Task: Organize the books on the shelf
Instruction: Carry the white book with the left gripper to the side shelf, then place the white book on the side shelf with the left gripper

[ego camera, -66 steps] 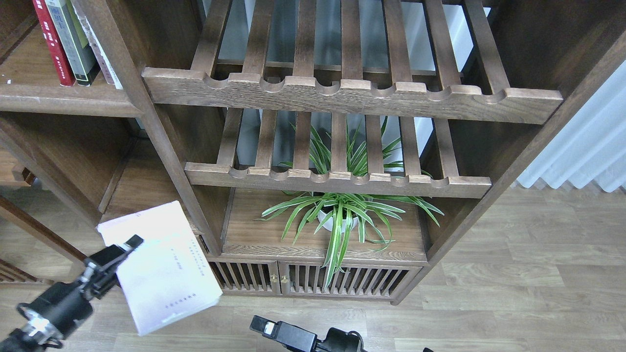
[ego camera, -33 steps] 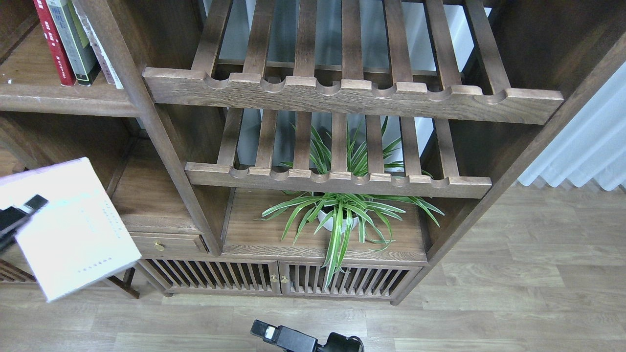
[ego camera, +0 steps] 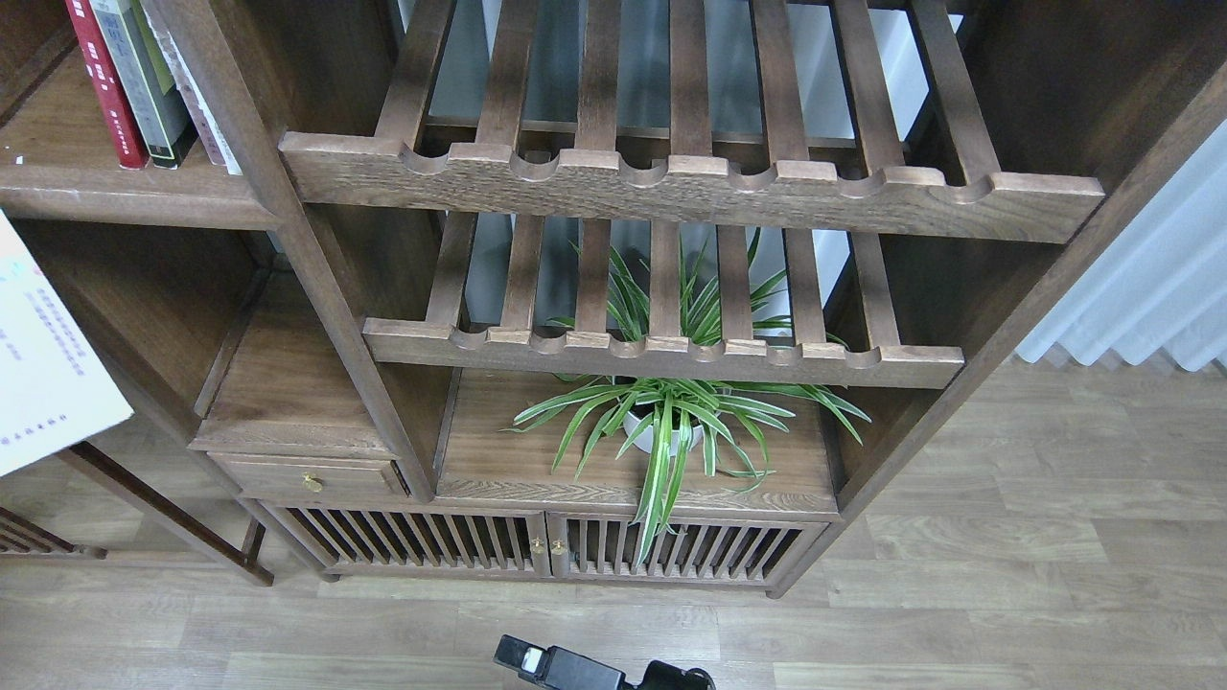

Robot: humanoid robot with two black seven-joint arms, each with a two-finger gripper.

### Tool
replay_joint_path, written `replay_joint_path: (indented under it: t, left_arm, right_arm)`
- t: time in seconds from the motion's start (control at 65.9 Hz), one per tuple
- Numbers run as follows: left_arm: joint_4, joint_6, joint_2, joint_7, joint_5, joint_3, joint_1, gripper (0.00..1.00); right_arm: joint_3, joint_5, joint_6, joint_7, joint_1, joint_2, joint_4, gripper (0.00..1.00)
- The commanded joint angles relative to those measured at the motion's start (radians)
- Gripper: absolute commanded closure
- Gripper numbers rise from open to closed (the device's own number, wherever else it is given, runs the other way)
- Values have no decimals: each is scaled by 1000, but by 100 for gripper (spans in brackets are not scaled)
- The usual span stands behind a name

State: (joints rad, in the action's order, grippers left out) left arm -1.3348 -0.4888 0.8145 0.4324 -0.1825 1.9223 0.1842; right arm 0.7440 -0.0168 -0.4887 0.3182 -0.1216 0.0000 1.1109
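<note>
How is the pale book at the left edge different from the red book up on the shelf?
The pale book is tilted, cover facing us, cut off by the picture's left edge and below the shelf; the red book stands on that shelf beside other books, showing only its spine. The pale book's cover is whitish with small print; the red book's spine is deep red with light lettering. Both look like paperbacks.
</note>
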Motion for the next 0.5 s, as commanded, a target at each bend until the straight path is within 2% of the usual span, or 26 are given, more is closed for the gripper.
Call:
replay_joint_path:
  t: [0.0,0.349,0.486]
  left_arm:
    - [-3,0,37,2,0,46,-2,90]
    - [9,0,87,5,40,53,-111,91]
    - [25,0,94,6,124,53,-212,91]
  right_arm:
    - [0,0,0,-1,-3,0,0,0]
    - [1,0,0,-1,-4,0,-6,0]
    - [1,0,0,-1,-4,0,-6,0]
